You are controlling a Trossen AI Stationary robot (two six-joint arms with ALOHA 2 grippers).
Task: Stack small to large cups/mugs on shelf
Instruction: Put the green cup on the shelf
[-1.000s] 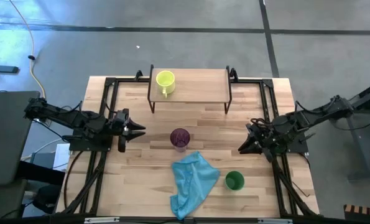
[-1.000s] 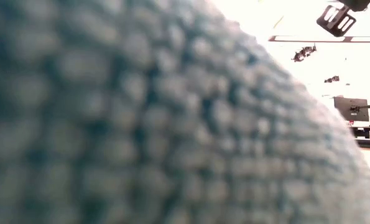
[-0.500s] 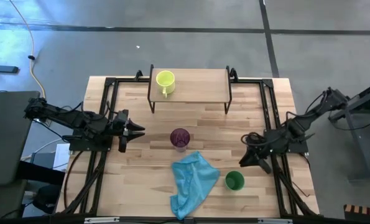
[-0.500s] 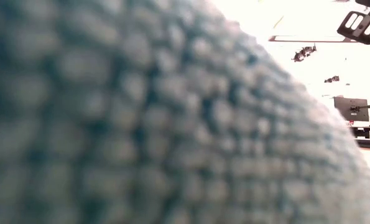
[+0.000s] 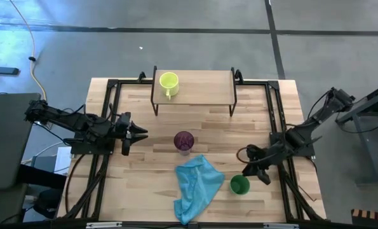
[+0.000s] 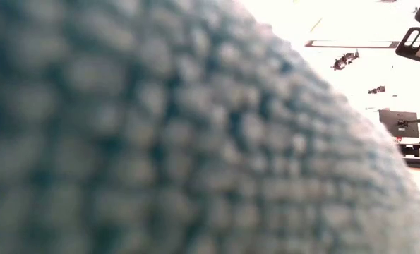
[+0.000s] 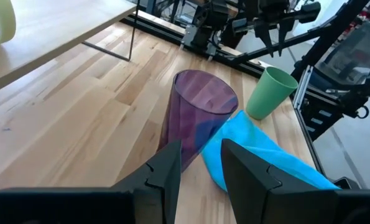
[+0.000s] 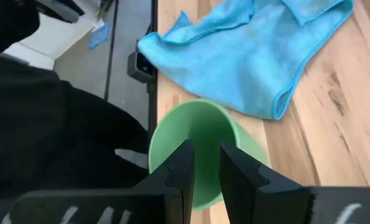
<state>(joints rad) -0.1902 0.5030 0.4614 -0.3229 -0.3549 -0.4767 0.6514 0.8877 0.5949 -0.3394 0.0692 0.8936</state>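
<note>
Surface (image 5: 144, 121): pale wood planks, black frame rails running along both sides.

Shelf (image 5: 201, 83) standing at the far edge, light top on thin black legs. Yellow-green mug (image 5: 168, 82) sitting upright on its left end, handle facing the near side.

Blue cloth (image 5: 197, 186) lying crumpled at the near middle, one corner reaching toward the purple cup (image 5: 183, 141), which is standing upright mid-surface, clear of the shelf. The cloth is also sitting right against the low camera (image 6: 160, 141) and filling nearly all of that view, blocking the cups from it.

Green cup (image 5: 239, 184) standing upright just right of the cloth, near the front right.

Right end effector (image 5: 251, 169) hanging directly over the green cup's far-right rim; wrist view showing its fingers (image 8: 181, 168) close together, a narrow gap only, pointing down into the cup mouth, holding nothing.

Left end effector (image 5: 140, 132) waiting left of the purple cup, apart from it, fingers (image 7: 166, 168) narrowly parted and empty, aimed at the cup.
</note>
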